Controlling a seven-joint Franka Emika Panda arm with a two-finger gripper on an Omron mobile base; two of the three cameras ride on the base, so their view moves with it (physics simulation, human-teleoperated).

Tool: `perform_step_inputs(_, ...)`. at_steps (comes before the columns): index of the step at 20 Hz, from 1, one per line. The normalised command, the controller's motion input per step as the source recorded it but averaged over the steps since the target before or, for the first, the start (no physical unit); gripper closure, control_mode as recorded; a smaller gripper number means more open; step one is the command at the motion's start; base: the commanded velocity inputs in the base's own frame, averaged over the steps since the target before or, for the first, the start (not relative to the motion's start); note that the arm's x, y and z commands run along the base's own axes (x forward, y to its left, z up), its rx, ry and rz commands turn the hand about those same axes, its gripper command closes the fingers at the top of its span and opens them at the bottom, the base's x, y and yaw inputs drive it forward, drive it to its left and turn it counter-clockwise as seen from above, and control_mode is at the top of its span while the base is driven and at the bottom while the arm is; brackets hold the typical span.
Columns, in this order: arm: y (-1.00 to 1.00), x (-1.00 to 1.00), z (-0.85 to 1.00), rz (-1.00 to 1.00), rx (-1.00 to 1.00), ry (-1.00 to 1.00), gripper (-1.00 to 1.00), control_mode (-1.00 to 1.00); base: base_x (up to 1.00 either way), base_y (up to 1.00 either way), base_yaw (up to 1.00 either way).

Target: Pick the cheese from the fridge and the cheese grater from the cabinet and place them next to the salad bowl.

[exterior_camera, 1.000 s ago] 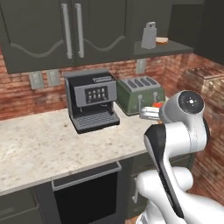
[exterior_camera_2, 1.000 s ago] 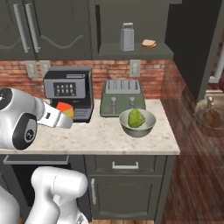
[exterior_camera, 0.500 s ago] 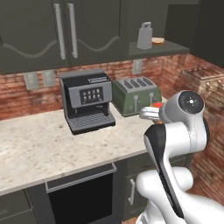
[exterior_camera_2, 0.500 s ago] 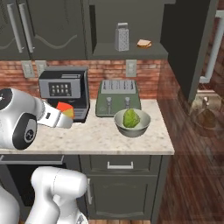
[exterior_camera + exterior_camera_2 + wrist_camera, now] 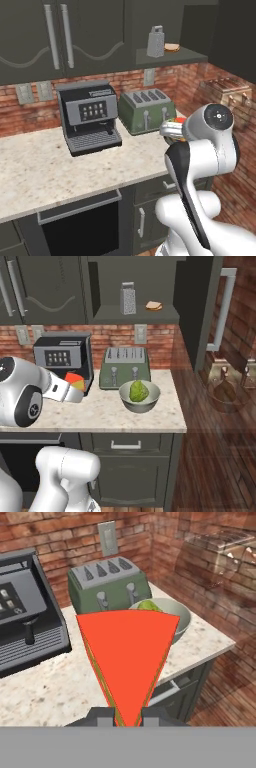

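The gripper (image 5: pixel 127 716) is clamped tight on the cheese (image 5: pixel 127 657), a wedge whose broad flat face is bright red-orange with thin yellow edges, its narrow point pinched between the two dark fingertips (image 5: pixel 102 714) and its wide end fanning away from the hand. Just beyond the wedge's wide end sits the salad bowl (image 5: pixel 139 396), grey-green with a lettuce ball inside, on the pale stone counter (image 5: pixel 107 413). Behind the bowl stands the green toaster (image 5: pixel 125 367), and high above that the grey cheese grater (image 5: pixel 128 298) stands upright on the open cabinet shelf (image 5: pixel 135 316).

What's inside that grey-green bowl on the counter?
The salad bowl holds a green lettuce-like ball. Whatever lies beneath the ball is covered.
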Motion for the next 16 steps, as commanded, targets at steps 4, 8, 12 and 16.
perform_step_inputs(4,0.00,0.00,0.00,0.00,0.00,0.00,1.00,1.00,0.00,-0.04,0.01)
perform_step_inputs(8,0.00,0.00,0.00,0.00,0.00,0.00,1.00,1.00,0.00,0.00,0.00)
perform_step_inputs(12,0.00,0.00,0.00,0.00,0.00,0.00,1.00,1.00,0.00,0.00,0.00)
perform_step_inputs(16,0.00,0.00,0.00,0.00,0.00,0.00,1.00,-1.00,0.00,0.00,0.00)
